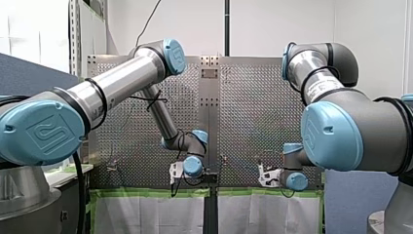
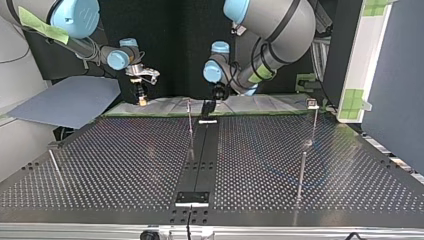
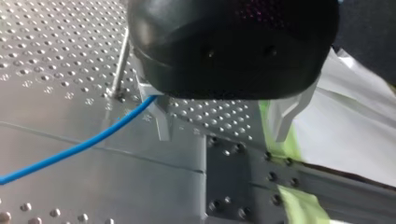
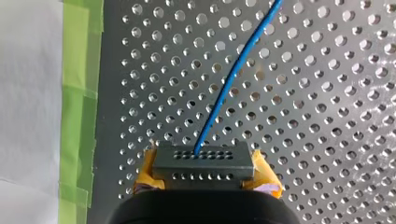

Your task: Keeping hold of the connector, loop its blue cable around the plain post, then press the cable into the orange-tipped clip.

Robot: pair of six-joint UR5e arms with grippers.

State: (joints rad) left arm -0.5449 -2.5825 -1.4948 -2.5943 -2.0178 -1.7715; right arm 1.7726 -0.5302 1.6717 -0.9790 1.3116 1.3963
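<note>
Perforated metal table (image 1: 253, 112) fills the right wrist view, green tape (image 1: 146, 193) edging it. At left, my left gripper (image 3: 224, 133) hangs with its pale fingers (image 3: 162, 122) spread, nothing between them; the blue cable (image 3: 74, 148) passes just beside one finger, near a thin post (image 3: 120, 60). At right, my right gripper (image 4: 205, 176) pinches the connector (image 4: 203, 159) between yellow pads (image 4: 269, 183), the cable running ahead over the holes

No words or numbers can be read. In the front view, the blue joint cap (image 1: 41, 135) at lower left carries an embossed square logo mark (image 1: 50, 131); its letters are unclear. A white label (image 1: 324, 87) on the silver arm tube (image 1: 304, 66) at upper right bears print too small to read.
</note>
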